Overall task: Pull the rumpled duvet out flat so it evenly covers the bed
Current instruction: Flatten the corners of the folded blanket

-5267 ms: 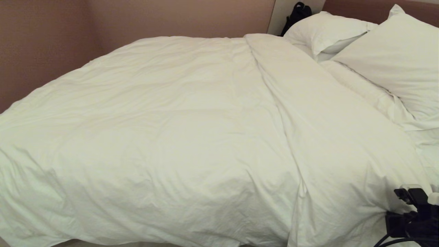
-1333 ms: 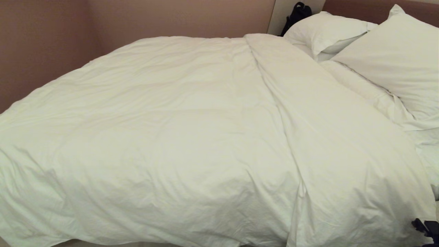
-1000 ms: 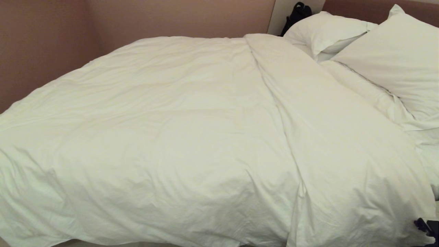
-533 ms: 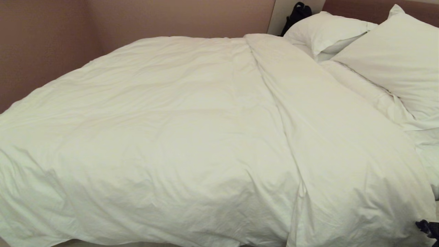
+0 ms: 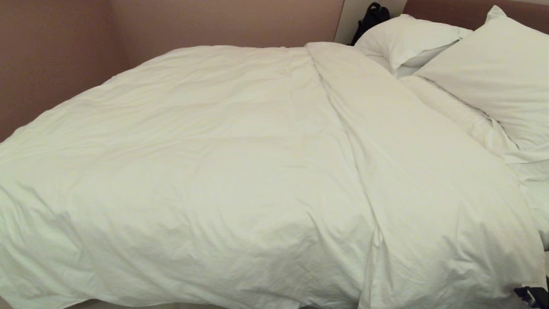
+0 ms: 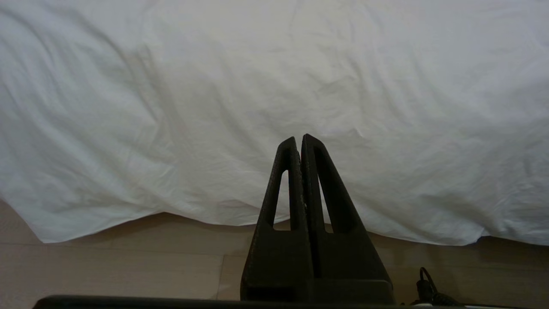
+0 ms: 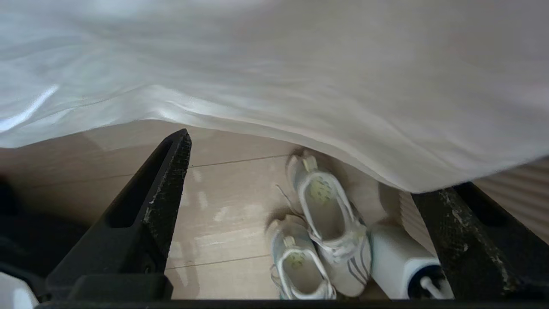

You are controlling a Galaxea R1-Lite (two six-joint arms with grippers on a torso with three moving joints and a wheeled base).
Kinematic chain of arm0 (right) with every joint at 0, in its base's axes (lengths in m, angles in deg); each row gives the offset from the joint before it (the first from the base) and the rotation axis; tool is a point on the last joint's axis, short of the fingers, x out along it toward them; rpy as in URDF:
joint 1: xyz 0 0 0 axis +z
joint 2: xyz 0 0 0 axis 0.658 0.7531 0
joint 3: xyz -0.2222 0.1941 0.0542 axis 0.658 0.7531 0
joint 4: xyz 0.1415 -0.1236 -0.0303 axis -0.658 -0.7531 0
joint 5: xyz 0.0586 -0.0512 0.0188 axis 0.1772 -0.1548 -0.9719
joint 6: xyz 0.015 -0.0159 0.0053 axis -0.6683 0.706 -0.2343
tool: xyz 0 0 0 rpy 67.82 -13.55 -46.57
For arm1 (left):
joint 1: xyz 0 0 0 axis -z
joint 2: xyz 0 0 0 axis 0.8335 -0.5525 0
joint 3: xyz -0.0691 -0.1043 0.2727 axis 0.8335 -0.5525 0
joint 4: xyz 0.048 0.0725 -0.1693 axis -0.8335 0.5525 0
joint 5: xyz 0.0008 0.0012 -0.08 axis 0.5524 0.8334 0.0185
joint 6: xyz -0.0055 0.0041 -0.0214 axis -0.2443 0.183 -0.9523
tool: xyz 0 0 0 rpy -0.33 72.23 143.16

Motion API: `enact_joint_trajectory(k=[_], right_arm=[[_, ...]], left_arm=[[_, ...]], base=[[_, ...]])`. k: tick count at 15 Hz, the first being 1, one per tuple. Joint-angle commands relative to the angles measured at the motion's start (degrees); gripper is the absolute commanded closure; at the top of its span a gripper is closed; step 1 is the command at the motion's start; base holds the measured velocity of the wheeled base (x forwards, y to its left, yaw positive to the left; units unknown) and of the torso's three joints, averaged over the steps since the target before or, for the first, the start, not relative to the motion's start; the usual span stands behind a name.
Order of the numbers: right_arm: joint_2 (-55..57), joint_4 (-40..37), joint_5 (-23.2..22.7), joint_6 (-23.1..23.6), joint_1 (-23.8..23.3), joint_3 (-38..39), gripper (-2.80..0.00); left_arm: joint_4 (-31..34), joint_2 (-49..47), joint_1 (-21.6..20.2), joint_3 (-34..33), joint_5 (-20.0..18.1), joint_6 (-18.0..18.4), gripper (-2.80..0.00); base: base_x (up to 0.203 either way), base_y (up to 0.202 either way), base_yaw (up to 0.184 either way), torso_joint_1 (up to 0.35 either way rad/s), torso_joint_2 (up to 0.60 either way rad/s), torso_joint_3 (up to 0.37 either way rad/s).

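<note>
Duvet [image 5: 240, 171] spread over most of the bed [image 5: 534, 193], wrinkled, one long ridge from 12 toward 5 o'clock in head view; near hem hangs close to the wooden floor [image 6: 107, 266]. Two pillows [image 5: 484, 73] at 1–2 o'clock, black bag [image 5: 371, 17] behind them. Right gripper [image 7: 309, 167] released, jaws wide, just under the hem, above a pair of white sneakers [image 7: 317, 231]. Left gripper [image 6: 299, 143] clenched, empty, pointed at the hanging hem.
</note>
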Motion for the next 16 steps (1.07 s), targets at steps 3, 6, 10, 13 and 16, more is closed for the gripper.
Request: enact_joint_trajectory(k=[3,6,10,13,16], right_arm=[[0.4,0.5,-1.6,0.3,-1.4,-0.2,-2.8],[0.1,0.5,-2.6,0.3,-2.5,-0.6,-2.8],[-0.4,0.5,-2.8,0.1,-3.8,-2.2,-2.8],[-0.5,0.5,-2.9,0.1,-3.8,-2.8,-2.8],[-0.5,0.5,-4.3,0.1,-3.7,-2.9,-2.8]], left_arm=[[0.0,0.0,0.0,0.0,0.0,0.0,0.0],[0.1,0.0,0.0,0.0,0.0,0.0,0.0],[0.0,0.0,0.0,0.0,0.0,0.0,0.0],[0.0,0.0,0.0,0.0,0.0,0.0,0.0],[0.0,0.0,0.0,0.0,0.0,0.0,0.0]], base=[[0.0,0.0,0.0,0.0,0.0,0.0],[0.0,0.0,0.0,0.0,0.0,0.0],[0.0,0.0,0.0,0.0,0.0,0.0],[0.0,0.0,0.0,0.0,0.0,0.0],[0.0,0.0,0.0,0.0,0.0,0.0]])
